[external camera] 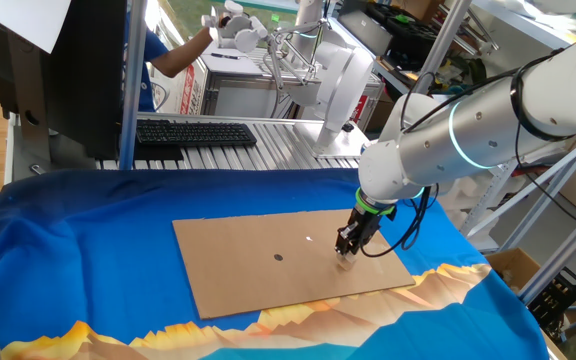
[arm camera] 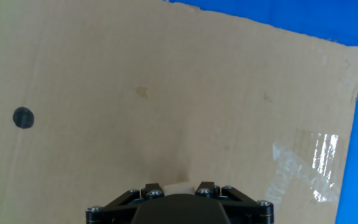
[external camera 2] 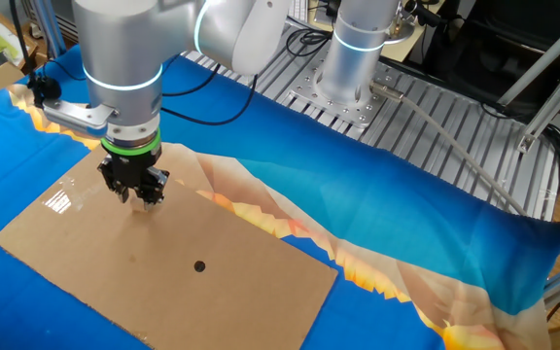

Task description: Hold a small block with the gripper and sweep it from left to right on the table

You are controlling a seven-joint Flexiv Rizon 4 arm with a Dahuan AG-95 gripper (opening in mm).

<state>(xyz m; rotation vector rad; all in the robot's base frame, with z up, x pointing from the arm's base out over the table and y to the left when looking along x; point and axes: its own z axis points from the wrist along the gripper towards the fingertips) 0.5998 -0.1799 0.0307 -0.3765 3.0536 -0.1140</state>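
Hand view puts our gripper [arm camera: 179, 186] nearest, its two black fingers clamped on the small block [arm camera: 178, 185], a pale cube pressed to the cardboard sheet [arm camera: 166, 81]. Beyond it we see a dark dot [arm camera: 23, 117] well off to the left and a shiny tape patch [arm camera: 312, 165] at right, then the blue cloth of the table [arm camera: 278, 15] past the far edge.
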